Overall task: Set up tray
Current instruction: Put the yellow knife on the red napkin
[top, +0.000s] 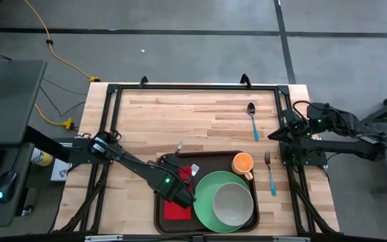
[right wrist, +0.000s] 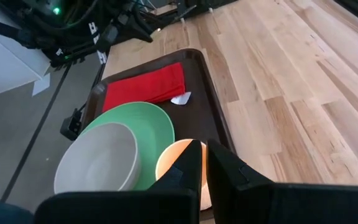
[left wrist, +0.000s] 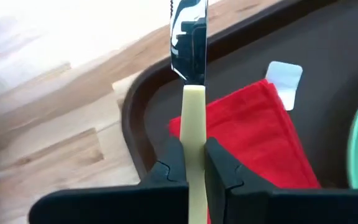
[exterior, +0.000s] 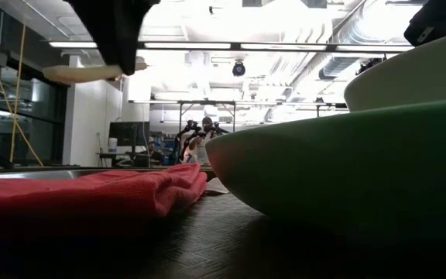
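My left gripper hovers over the left part of the dark brown tray and is shut on a knife with a cream handle and a steel blade. Below it lies the folded red napkin with a white tag, flat on the tray floor. To its right, a green plate carries a grey bowl, and an orange cup stands at the tray's far right. My right gripper waits shut and empty at the table's right edge. My left gripper pinches the knife's cream handle between its two fingers, which lie along the knife. The blade points away from the gripper, over the tray's far-left corner. The knife is lifted clear and about level above the napkin, as the low view shows.
On the bare wood right of the tray lie a blue-handled fork and, farther off, a blue-handled spoon. Apart from the spoon, the far half of the table is bare wood. A black frame runs around the table's edges.
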You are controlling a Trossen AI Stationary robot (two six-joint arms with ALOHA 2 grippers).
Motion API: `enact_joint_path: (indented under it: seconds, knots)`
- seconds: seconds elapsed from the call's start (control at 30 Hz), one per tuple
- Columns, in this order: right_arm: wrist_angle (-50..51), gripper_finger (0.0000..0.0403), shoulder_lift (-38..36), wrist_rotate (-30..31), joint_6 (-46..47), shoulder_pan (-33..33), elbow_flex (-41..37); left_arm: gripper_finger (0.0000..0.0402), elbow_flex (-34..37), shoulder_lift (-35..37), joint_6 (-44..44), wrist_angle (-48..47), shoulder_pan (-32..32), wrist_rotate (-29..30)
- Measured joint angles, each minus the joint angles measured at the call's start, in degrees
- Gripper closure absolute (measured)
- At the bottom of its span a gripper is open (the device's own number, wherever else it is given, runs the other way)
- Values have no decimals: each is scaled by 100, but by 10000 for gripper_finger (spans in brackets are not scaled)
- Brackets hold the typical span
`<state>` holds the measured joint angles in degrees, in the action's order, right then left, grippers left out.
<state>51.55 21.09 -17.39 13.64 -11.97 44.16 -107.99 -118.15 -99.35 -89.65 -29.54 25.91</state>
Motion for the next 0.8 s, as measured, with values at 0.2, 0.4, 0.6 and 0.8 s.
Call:
enact_joint_path:
  seconds: [0.2,0.4,0.6,0.8]
  knots:
    - [0,402,-23,15,36,0,0,360,-11,-40,83,-39,150,287]
    - [-2,402,-23,26,66,-1,0,360,-11,-33,299,243,399,506]
    - [-26,402,-23,27,258,-1,0,360,-11,-8,569,600,500,249]
    - [-42,402,-23,26,451,-2,0,360,-11,-9,354,896,391,-249]
